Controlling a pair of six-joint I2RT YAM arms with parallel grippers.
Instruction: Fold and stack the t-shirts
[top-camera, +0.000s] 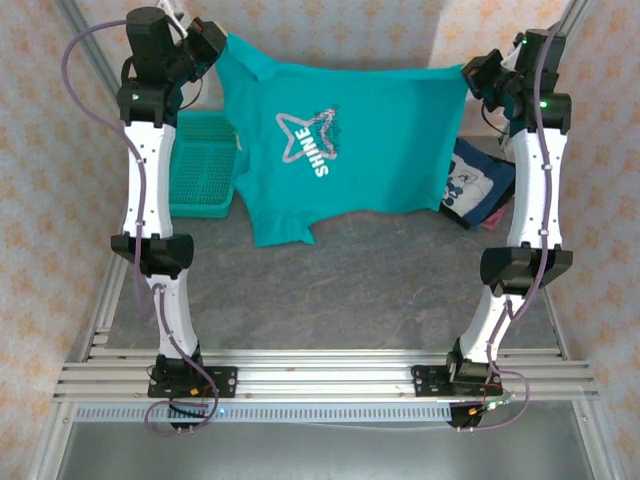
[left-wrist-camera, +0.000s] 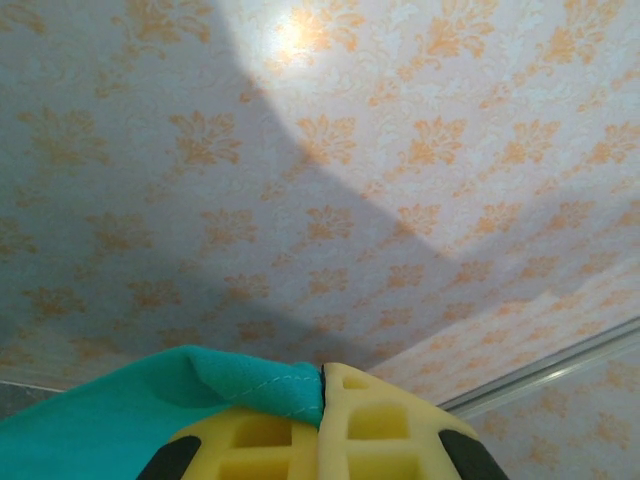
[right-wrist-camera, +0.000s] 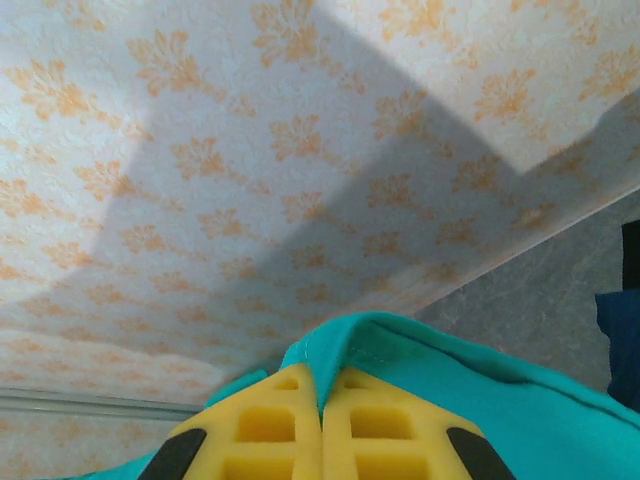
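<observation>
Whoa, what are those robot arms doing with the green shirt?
Two robot arms are holding a teal t-shirt stretched out between them. The left gripper is shut on one end of its upper edge and the right gripper on the other, so the SHINE print shows. A navy t-shirt lies on the table at the right, partly hidden by it. A teal basket sits at the left. The teal t-shirt is not folded yet.

Left arm (top-camera: 150, 190), right arm (top-camera: 530, 195) raised; left end effector (left-wrist-camera: 322, 395), right end effector (right-wrist-camera: 321, 395) clamped.
</observation>
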